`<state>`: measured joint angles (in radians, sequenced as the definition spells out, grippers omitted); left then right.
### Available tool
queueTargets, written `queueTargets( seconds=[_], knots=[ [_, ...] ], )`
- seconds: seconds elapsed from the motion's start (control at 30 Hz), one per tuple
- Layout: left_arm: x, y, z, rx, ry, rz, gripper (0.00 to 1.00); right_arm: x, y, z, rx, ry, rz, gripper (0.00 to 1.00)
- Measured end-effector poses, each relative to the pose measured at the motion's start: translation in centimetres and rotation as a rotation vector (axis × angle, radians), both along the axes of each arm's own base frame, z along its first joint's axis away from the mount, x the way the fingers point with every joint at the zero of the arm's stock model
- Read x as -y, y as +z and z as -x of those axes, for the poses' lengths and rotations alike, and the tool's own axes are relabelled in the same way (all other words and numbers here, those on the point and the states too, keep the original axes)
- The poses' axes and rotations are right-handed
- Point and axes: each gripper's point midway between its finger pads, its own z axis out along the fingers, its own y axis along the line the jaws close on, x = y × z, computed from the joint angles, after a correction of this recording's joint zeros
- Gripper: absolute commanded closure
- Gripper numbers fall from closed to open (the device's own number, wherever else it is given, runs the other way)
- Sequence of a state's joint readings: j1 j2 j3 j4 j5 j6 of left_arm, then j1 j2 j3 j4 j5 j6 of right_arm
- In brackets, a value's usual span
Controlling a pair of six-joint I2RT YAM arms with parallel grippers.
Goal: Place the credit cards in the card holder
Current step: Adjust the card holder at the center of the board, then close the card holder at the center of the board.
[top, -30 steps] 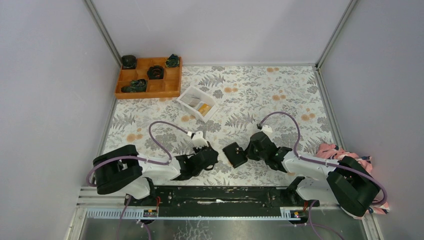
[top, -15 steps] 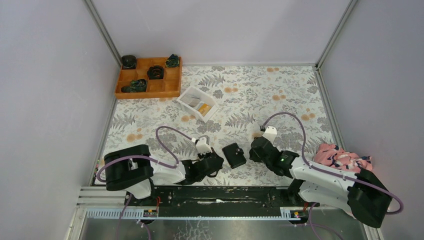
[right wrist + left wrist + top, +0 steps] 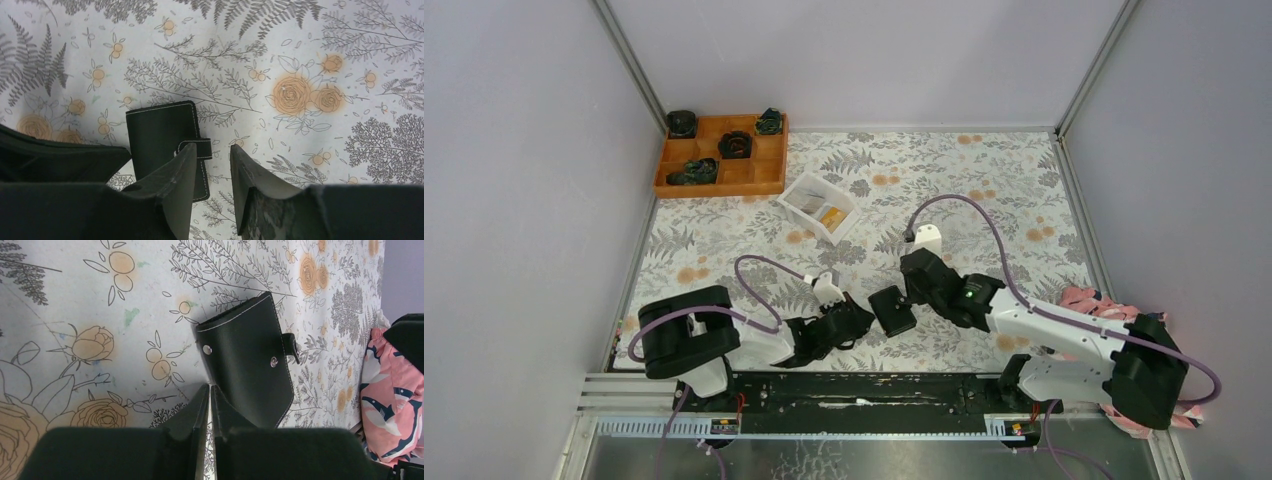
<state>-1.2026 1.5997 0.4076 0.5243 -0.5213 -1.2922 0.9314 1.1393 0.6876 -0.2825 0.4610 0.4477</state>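
The black card holder (image 3: 891,310) lies folded shut on the floral table between my two grippers. It shows in the left wrist view (image 3: 250,370) with two snaps, and in the right wrist view (image 3: 160,134) with its clasp tab (image 3: 201,148). My left gripper (image 3: 862,320) is shut and empty, its tips (image 3: 209,386) at the holder's left edge. My right gripper (image 3: 908,291) is open and empty, above the holder's clasp side (image 3: 212,152). The credit cards, one whitish (image 3: 805,200) and one orange-yellow (image 3: 831,217), lie in the white tray (image 3: 841,196) farther back.
An orange compartmented box (image 3: 769,170) with dark items stands at the back left. A pink patterned cloth (image 3: 1088,300) lies at the right edge, also in the left wrist view (image 3: 395,400). Grey walls enclose the table.
My right gripper drew back from the card holder, then moved forward and left over its clasp side. My left gripper crept right to the holder's edge. The holder turned slightly.
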Motion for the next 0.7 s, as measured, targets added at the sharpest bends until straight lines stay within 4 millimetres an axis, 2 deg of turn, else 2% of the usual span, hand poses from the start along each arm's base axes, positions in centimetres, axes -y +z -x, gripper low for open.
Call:
queueTargets(
  seconds=[0.47, 0.7],
  knots=[
    [0.0, 0.0, -0.6, -0.017, 0.001, 0.059, 0.88, -3.1, -2.7, 2.0, -0.099, 0.149, 0.192, 0.59],
    [0.0, 0.0, -0.6, -0.020, -0.001, 0.076, 0.88, -3.2, -3.8, 2.2, -0.118, 0.156, 0.242, 0.59]
  ],
)
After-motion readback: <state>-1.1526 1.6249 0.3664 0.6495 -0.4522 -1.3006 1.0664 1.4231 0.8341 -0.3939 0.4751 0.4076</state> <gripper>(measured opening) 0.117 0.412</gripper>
